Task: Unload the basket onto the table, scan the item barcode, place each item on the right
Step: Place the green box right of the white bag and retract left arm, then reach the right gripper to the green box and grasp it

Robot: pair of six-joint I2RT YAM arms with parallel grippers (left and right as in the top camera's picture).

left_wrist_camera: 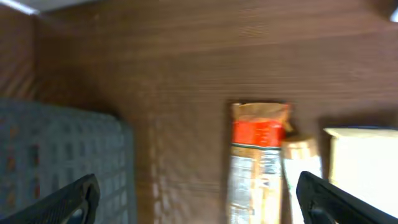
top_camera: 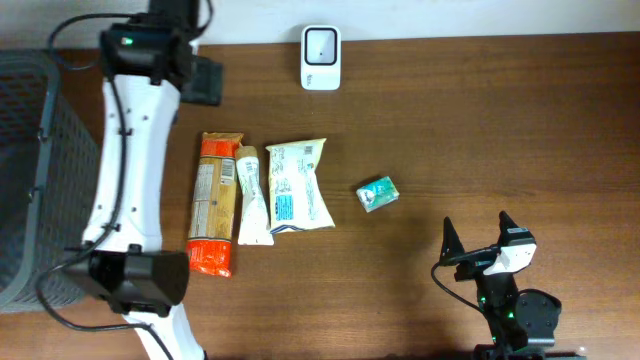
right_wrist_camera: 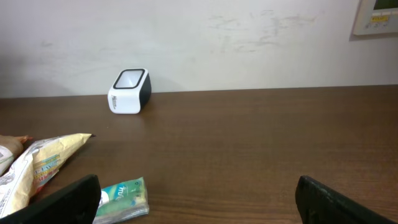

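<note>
Progress looks to be at the very start: neither tool holds anything and no item faces the scanner, so the pick-up, the presenting of a barcode and the scan itself all seem left to do.

The right gripper (top_camera: 478,238) stands with its black fingers spread wide and empty over the table (top_camera: 560,130), a dark brown wood-grain top with a dull sheen. Nearest it, ahead and to its left, lies a small green packet (right_wrist_camera: 123,194), glossy and soft-cornered, with white lettering. Further left lies a white pouch (top_camera: 298,185), flat crimped film with blue print. Farthest ahead, by the pale wall, stands the scanner (right_wrist_camera: 129,91), a small rounded white box with black sides and a sloped window.

The left gripper (left_wrist_camera: 196,202) is likewise spread wide and empty, hovering over the table. Its view is blurred. Below it, closer to its right finger, lies an orange packet (left_wrist_camera: 258,155), long and narrow, of crinkled film with a red band. A cream tube (left_wrist_camera: 301,162) lies against it, with the white pouch just past that. Off its left finger sits a grey mesh basket (left_wrist_camera: 56,155), square-holed plastic.

No barcode is legible at this size.
</note>
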